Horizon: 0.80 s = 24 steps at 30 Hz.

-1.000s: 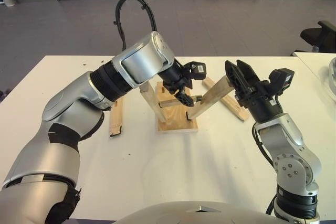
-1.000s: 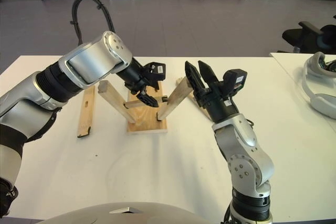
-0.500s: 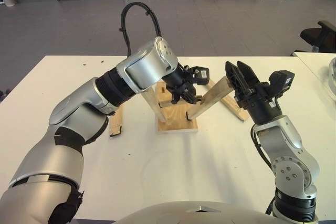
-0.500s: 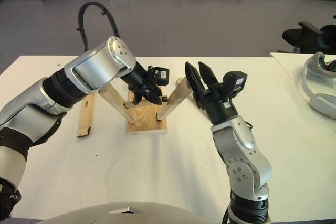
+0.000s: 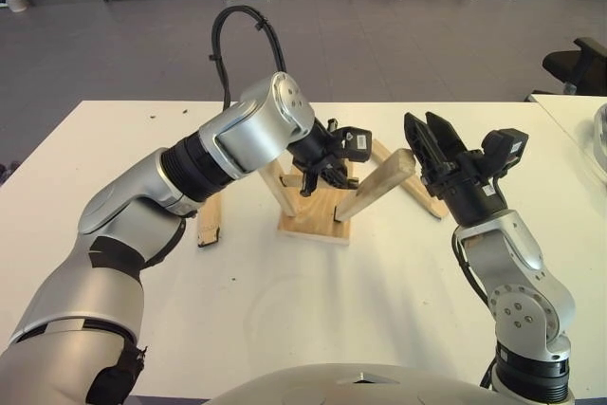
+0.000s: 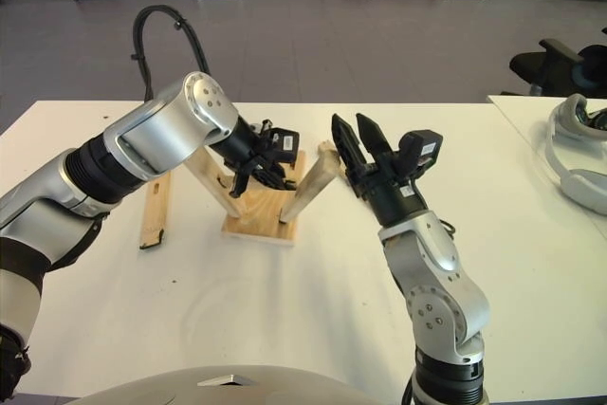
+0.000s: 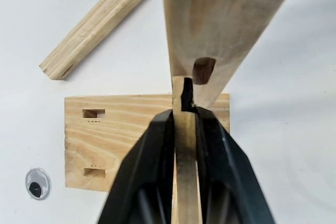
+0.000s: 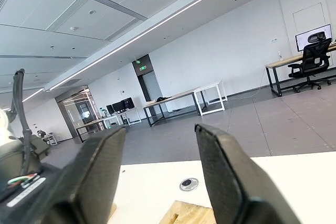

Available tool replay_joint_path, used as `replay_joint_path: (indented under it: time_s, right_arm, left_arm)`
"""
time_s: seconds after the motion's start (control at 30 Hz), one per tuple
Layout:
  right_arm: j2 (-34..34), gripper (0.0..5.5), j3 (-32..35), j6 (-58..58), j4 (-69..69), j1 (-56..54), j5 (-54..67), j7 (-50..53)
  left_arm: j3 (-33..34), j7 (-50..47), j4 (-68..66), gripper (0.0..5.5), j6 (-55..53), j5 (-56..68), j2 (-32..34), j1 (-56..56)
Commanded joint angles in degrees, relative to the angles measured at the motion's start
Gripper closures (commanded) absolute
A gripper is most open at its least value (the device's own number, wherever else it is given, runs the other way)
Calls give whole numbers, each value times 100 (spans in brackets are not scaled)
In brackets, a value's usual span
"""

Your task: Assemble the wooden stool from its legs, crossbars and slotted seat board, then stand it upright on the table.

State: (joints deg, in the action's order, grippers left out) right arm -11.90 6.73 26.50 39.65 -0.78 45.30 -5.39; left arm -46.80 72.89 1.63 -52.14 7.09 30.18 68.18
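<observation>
The left gripper (image 7: 184, 120) clamped a crossbar (image 7: 185, 156), its tip at a leg's (image 7: 223, 19) hole (image 7: 203, 70) over the seat board (image 7: 121, 129) on the table (image 5: 285, 310), likely for insertion; the right gripper (image 5: 421, 122) gaped beside the same leg.

No text can be read with confidence.

- White sticker (image 5: 357, 140) on the camera block behind the left hand (image 7: 185, 116): dark print, too small to make out.
- Second sticker (image 5: 513, 145) behind the right hand (image 5: 421, 122): also illegible.
- Green sign (image 8: 137, 61) over a doorway on the far wall, seen from the right wrist: characters not resolvable.
- White label (image 8: 18, 190) on a black housing, same view: one line of print, unreadable.
</observation>
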Motion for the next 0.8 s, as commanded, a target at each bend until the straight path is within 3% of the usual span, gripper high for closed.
replay_joint_path:
  time_s: [0.03, 0.23, 0.37, 0.47, 0.63, 0.8]
  right_arm:
    - [-11, 303, 227, -81, 374, -18, 466, -41]
    - [-658, 303, 565, 144, 533, 142, 1041, -291]
    - [-868, 303, 249, 353, 135, 326, 456, -263]
    - [-784, 303, 90, 307, 248, 450, 438, -354]
    - [-635, 303, 444, 42, 338, 237, 802, -259]
    - [-705, 303, 185, 113, 540, 235, 903, -371]
  left_arm:
    - [-10, 126, 92, 510, -38, -38, 74, -175]
    - [31, 106, 63, 510, -44, -103, 28, -191]
    - [26, 133, 71, 510, -50, -98, -10, -178]
    - [10, 159, 56, 510, -26, -112, -1, -173]
    - [5, 176, -55, 510, 49, -169, 2, -181]
    - [-1, 175, -113, 510, 82, -185, -35, -175]
